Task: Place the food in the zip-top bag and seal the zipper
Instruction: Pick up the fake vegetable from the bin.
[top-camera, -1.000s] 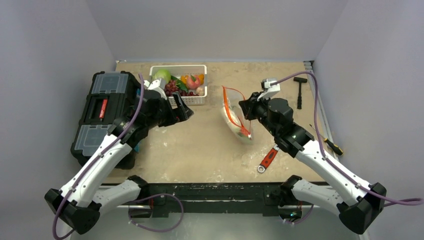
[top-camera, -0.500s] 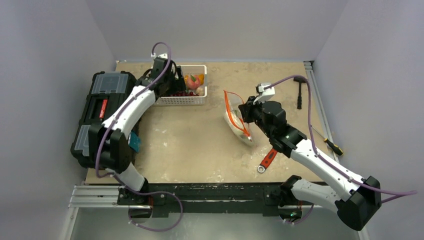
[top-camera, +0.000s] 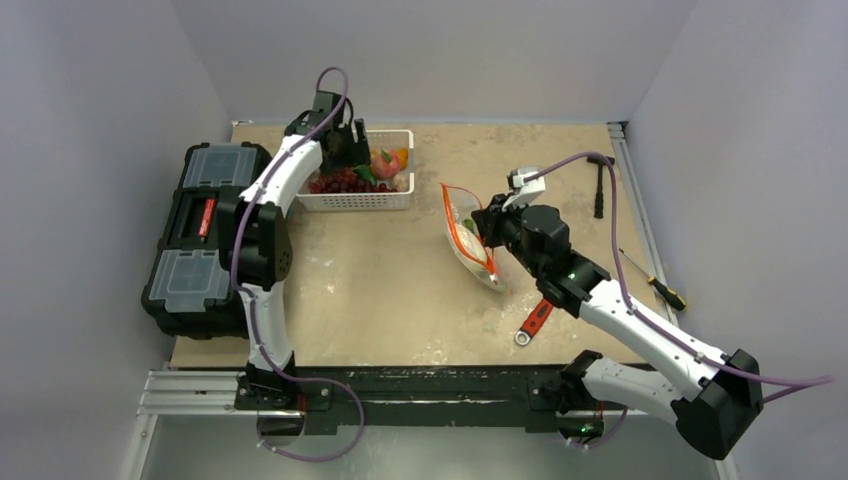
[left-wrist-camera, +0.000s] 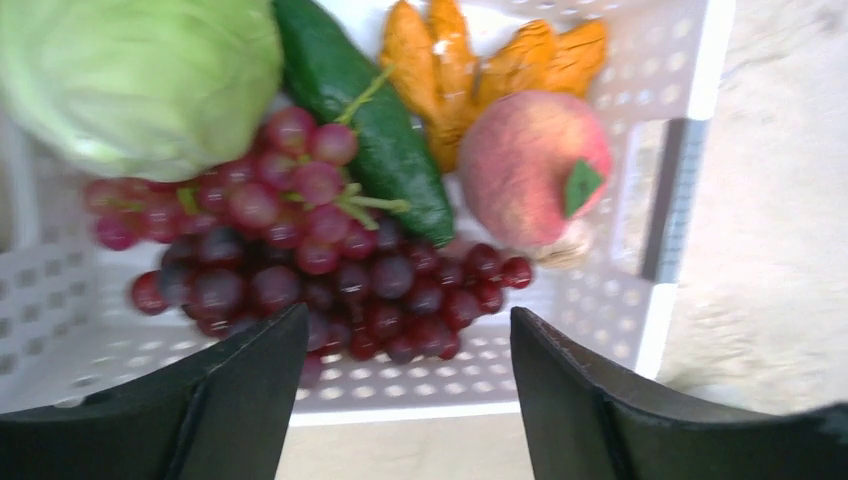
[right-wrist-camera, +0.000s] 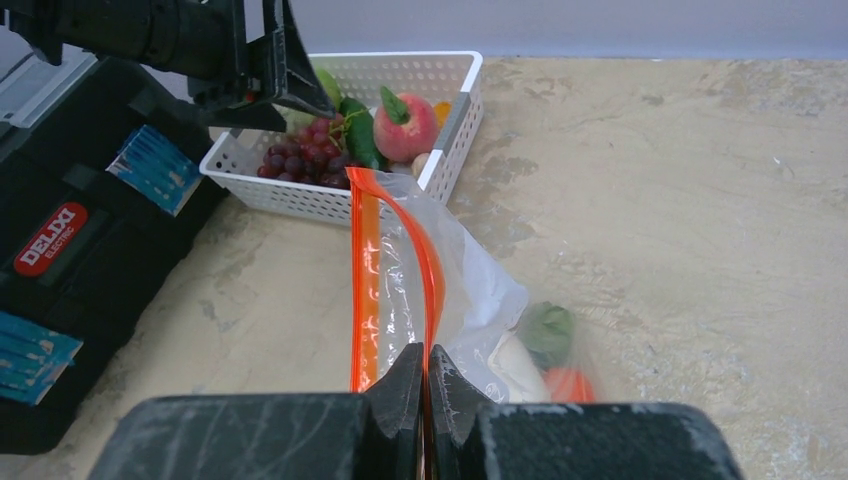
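The clear zip-top bag (top-camera: 472, 248) lies mid-table with its mouth held apart. My right gripper (right-wrist-camera: 427, 350) is shut on one side of the orange-red zipper (right-wrist-camera: 431, 268); the other side (right-wrist-camera: 364, 290) hangs free. A white radish (right-wrist-camera: 515, 365), a green leafy piece (right-wrist-camera: 548, 330) and an orange carrot (right-wrist-camera: 570, 385) sit inside the bag. More food fills the white basket (top-camera: 360, 201): dark red grapes (left-wrist-camera: 330, 260), a pink peach (left-wrist-camera: 535, 165), a green cabbage (left-wrist-camera: 140, 80) and a cucumber (left-wrist-camera: 370, 130). My left gripper (left-wrist-camera: 408, 315) hovers open just above the grapes, touching nothing.
A black toolbox (top-camera: 205, 230) stands along the left edge, close to the left arm. A red-handled wrench (top-camera: 535, 320) lies near the right arm's elbow. A hammer (top-camera: 600, 182) and a screwdriver (top-camera: 665, 291) lie by the right edge.
The left arm has swung from in front of the basket to over it, and its jaws have narrowed a little. The right gripper has sunk slightly with the bag's mouth.
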